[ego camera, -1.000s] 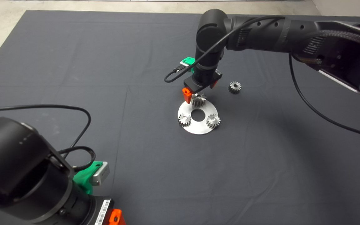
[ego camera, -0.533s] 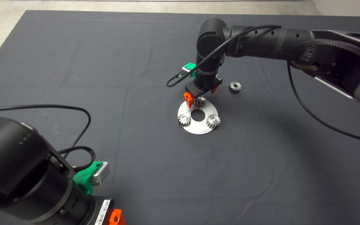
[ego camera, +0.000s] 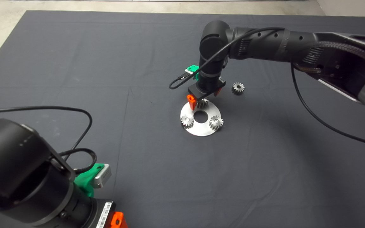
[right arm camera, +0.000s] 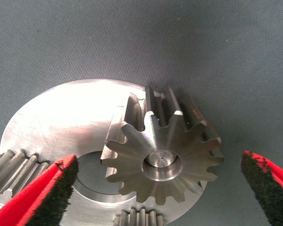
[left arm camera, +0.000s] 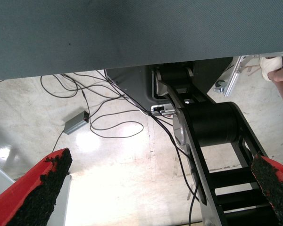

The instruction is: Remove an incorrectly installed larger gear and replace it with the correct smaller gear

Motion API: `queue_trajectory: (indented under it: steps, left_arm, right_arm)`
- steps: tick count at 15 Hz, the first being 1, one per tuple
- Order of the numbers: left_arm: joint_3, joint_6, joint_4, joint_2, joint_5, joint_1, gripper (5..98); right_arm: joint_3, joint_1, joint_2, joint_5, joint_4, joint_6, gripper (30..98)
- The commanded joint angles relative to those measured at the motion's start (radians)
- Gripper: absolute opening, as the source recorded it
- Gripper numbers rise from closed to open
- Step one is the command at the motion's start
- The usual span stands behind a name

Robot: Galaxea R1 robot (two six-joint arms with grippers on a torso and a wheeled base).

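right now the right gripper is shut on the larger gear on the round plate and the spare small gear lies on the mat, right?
Not quite: the right gripper is open. The right wrist view shows its fingers apart from the larger gear on the round plate. The spare small gear does lie on the mat.

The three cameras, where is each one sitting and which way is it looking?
Head view: high above, facing down at the dark mat; both black arms show, the right claw over the round silver plate.
Left wrist view: on the parked left arm, facing the floor beyond the mat; the left claw is open.
Right wrist view: on the right arm, facing down at the tall grey steel gear, open claw around it.
Shared: head and right wrist views both show that gear.
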Motion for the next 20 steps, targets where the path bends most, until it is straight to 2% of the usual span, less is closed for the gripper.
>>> queue_trajectory:
  steps: [1,3,4,7,9,11,12,16,17,18,20]
  left_arm:
    - [0.012,-0.003,-0.017,0.000,-0.002,-0.005,98.1]
    - [0.012,-0.003,-0.017,0.000,0.000,-0.005,98.1]
    - [0.012,-0.003,-0.017,0.000,-0.001,-0.005,98.1]
    - [0.012,-0.003,-0.017,0.000,-0.002,-0.005,98.1]
    - [0.012,-0.002,-0.017,0.000,-0.001,-0.005,98.1]
    - [0.011,-0.002,-0.017,0.000,0.000,-0.005,98.1]
    - [0.012,-0.002,-0.017,0.000,0.000,-0.005,98.1]
    - [0.012,-0.003,-0.017,0.000,-0.001,-0.005,98.1]
    - [0.012,-0.003,-0.017,0.000,-0.002,-0.005,98.1]
    - [0.012,-0.003,-0.017,0.000,-0.002,-0.005,98.1]
    - [0.012,-0.003,-0.017,0.000,-0.002,-0.005,98.1]
  right_arm:
    - [0.000,0.017,0.002,-0.095,-0.050,-0.004,90.1]
    - [0.002,0.016,0.004,-0.095,-0.053,-0.004,89.8]
    - [0.001,0.017,0.002,-0.095,-0.054,-0.004,85.6]
    - [0.002,0.014,0.004,-0.095,-0.086,-0.004,84.7]
    - [0.002,0.008,0.004,-0.094,-0.110,-0.004,80.6]
    - [0.002,0.008,0.002,-0.070,-0.111,-0.005,80.3]
    - [0.000,0.006,0.002,-0.063,-0.111,-0.005,77.0]
    - [0.002,0.006,0.002,-0.061,-0.111,-0.003,75.9]
    - [0.002,0.006,0.002,-0.061,-0.111,-0.001,73.3]
    - [0.000,0.006,0.002,-0.055,-0.111,0.004,70.3]
    - [0.002,0.006,0.002,-0.040,-0.111,0.004,70.0]
